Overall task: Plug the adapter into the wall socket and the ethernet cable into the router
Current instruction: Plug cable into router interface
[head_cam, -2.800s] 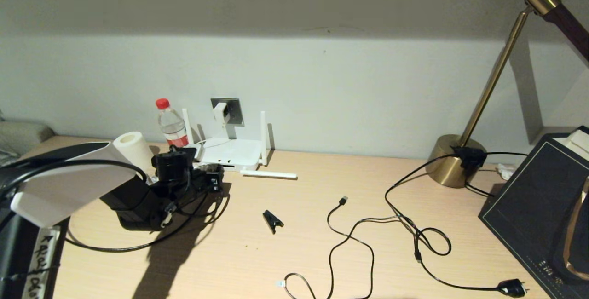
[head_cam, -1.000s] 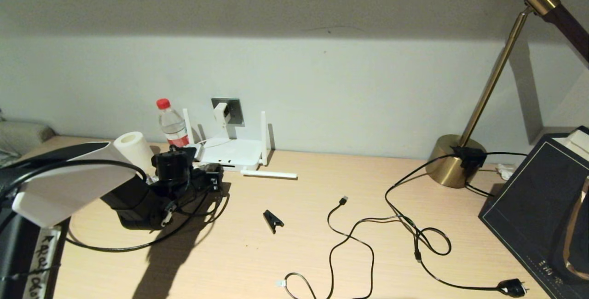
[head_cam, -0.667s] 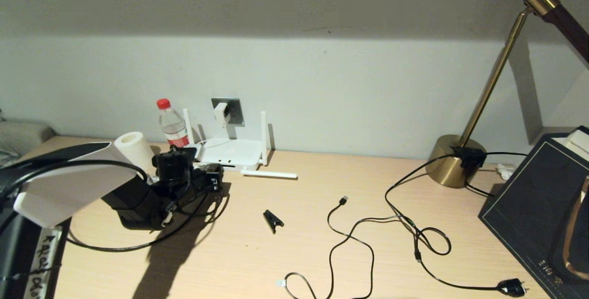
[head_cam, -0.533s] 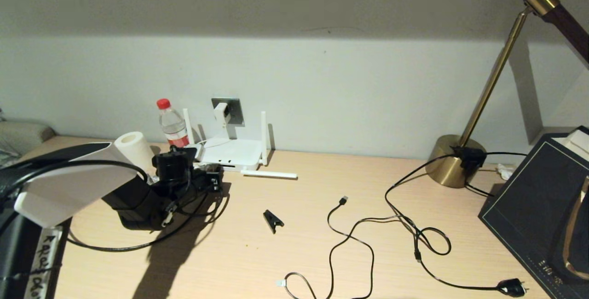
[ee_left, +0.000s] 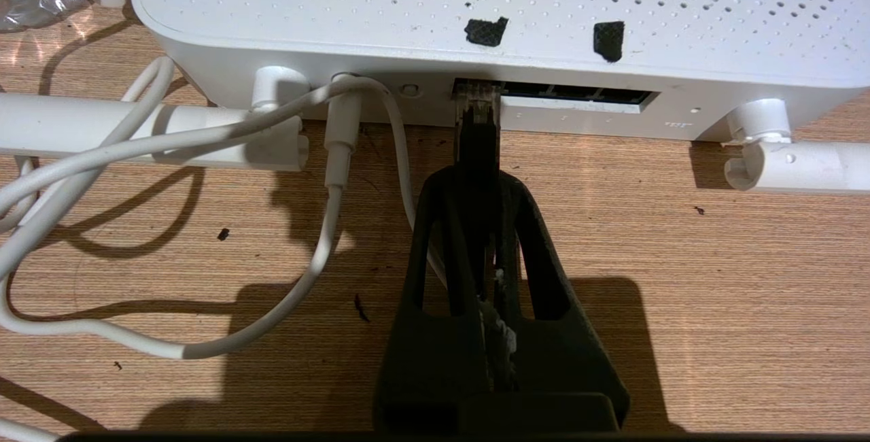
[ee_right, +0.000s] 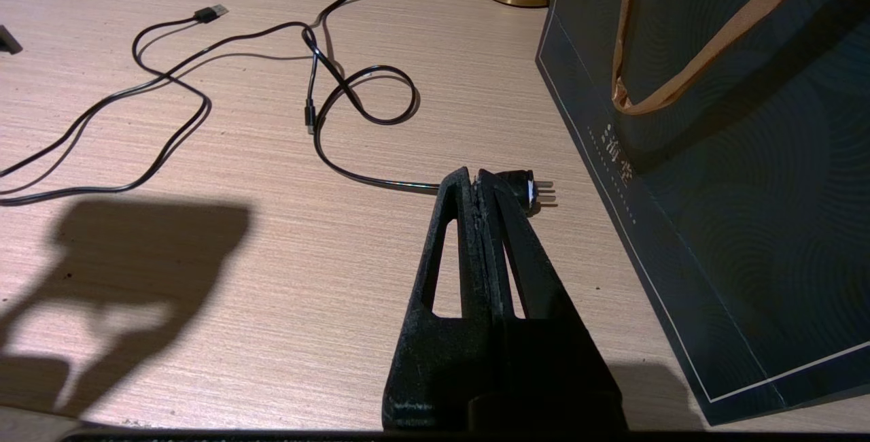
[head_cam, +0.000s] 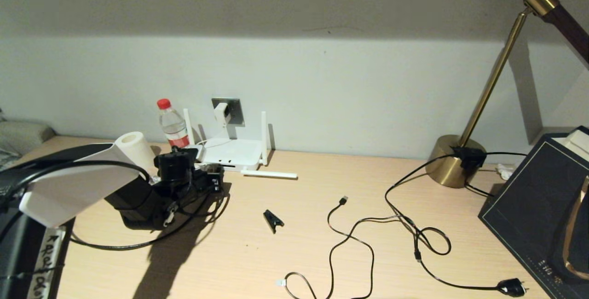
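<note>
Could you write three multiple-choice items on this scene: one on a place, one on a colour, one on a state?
1. Where is the adapter?
A. in the wall socket
B. on the desk
C. in a gripper

2. The water bottle has a cap of which colour?
A. blue
B. red
C. white

3. The left gripper is:
A. wide open
B. out of view
C. shut on the ethernet cable

Answers: 1 A, it sits on the faceplate. 2 B, the cap is red. 3 C, its fingers pinch the plug at the router ports.
</note>
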Tool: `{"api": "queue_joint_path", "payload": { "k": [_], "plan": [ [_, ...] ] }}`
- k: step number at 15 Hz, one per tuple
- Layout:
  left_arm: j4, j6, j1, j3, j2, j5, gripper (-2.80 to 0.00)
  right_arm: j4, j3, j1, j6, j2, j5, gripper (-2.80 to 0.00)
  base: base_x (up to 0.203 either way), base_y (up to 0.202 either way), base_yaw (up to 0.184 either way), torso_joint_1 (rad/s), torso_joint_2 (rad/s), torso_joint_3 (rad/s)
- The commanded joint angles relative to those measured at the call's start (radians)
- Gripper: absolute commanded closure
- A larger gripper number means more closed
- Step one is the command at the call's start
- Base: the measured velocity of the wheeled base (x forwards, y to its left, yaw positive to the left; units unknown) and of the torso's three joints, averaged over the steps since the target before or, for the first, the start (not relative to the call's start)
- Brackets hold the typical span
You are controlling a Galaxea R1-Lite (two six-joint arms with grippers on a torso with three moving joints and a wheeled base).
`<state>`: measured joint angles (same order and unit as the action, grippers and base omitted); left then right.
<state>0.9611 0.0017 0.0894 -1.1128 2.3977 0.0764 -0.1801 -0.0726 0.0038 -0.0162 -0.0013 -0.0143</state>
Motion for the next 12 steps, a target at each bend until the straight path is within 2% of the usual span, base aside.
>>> {"api": "queue_joint_path", "payload": {
  "k": [1,12],
  "plan": [
    [0.008,0.000,0.000,0.001,0.001,0.000,0.00,-0.001,0.000,0.001,-0.001,0.001,-0.001,0.00,0.000,0.000,0.000,0.000,0.00,0.000],
    [0.011,0.000,0.001,0.021,-0.012,0.000,0.00,-0.001,0.000,0.001,-0.001,0.001,-0.001,0.00,0.000,0.000,0.000,0.000,0.00,0.000]
  ]
}}
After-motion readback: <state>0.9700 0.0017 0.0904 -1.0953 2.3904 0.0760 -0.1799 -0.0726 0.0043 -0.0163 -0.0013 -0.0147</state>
